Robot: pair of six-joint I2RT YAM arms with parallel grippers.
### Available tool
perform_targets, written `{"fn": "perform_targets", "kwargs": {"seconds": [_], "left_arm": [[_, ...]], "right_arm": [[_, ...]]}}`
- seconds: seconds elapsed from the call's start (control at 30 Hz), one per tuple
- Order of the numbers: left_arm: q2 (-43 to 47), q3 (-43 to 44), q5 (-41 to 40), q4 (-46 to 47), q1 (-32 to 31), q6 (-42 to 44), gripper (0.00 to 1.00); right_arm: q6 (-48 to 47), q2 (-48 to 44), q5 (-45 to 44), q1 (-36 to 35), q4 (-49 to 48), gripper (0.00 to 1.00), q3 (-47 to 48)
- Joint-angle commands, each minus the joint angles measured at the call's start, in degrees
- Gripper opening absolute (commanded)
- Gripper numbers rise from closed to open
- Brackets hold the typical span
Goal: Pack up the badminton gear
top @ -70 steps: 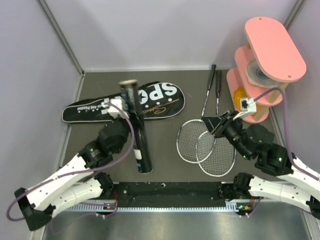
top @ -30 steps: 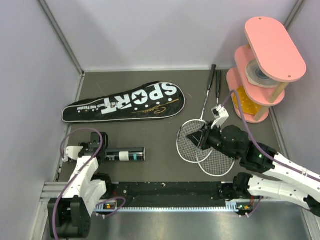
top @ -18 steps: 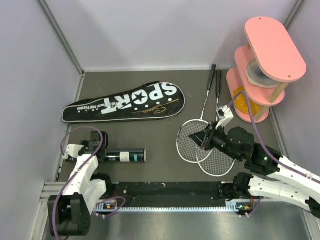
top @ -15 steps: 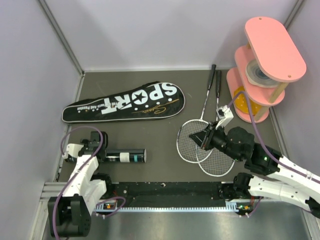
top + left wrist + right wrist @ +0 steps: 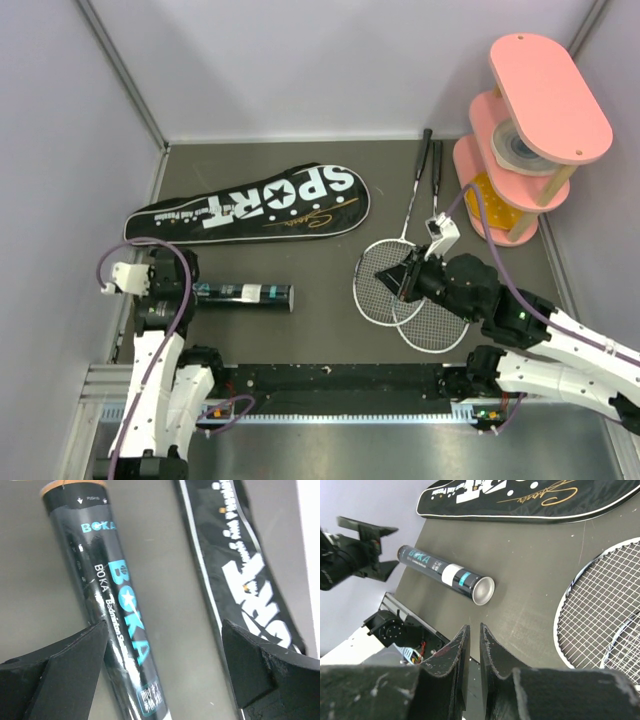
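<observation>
The black shuttle tube point(image 5: 245, 296) lies flat near the front left; it also shows in the left wrist view point(image 5: 107, 610) and the right wrist view point(image 5: 442, 573). My left gripper point(image 5: 183, 290) is open at the tube's left end, and the tube lies just inside its left finger point(image 5: 75, 655), not gripped. The black SPORT bag point(image 5: 250, 205) lies behind the tube. Two rackets lie crossed, heads point(image 5: 400, 290) toward me and handles point(image 5: 428, 160) at the back. My right gripper point(image 5: 384, 278) hovers over the racket heads, shut and empty point(image 5: 474, 630). No shuttlecock shows.
The pink tiered stand point(image 5: 530, 120) fills the back right corner, with a tape roll point(image 5: 518, 147) on its middle tier. Grey walls close in the left, back and right. A black rail point(image 5: 340, 385) runs along the front edge.
My left gripper let go of the tube, which now lies flat, and has drawn back to the left. The tube has shifted slightly away from me. The right gripper has moved lower and a little sideways.
</observation>
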State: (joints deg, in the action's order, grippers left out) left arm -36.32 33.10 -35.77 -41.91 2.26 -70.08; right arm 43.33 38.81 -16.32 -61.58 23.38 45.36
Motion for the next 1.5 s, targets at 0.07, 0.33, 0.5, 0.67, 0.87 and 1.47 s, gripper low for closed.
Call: {"fn": "perform_targets", "kwargs": {"seconds": [0.07, 0.33, 0.5, 0.67, 0.87, 1.47], "left_arm": [[0.3, 8.4, 10.9, 2.2, 0.1, 8.2, 0.99], [-17.6, 11.2, 32.8, 31.8, -1.2, 32.2, 0.87], [-38.8, 23.2, 42.0, 34.5, -6.2, 45.1, 0.86], [-60.9, 48.3, 46.3, 20.4, -5.8, 56.4, 0.76], [-85.9, 74.7, 55.1, 9.4, -5.8, 64.8, 0.86], [-97.9, 84.4, 51.8, 16.5, -5.7, 62.7, 0.98]], "right_arm": [[-1.1, 2.2, -0.6, 0.2, -1.6, 0.13, 1.8], [-2.6, 11.0, -0.9, 0.5, -1.8, 0.14, 4.4], [-1.6, 15.6, 5.8, 5.1, -4.2, 0.17, 4.6], [-1.7, 19.4, 12.1, 8.5, -6.4, 0.18, 5.3], [-3.0, 22.6, 17.8, 12.4, -6.8, 0.2, 6.8], [-3.7, 37.7, 30.6, 20.2, -10.9, 0.24, 10.3]]}}
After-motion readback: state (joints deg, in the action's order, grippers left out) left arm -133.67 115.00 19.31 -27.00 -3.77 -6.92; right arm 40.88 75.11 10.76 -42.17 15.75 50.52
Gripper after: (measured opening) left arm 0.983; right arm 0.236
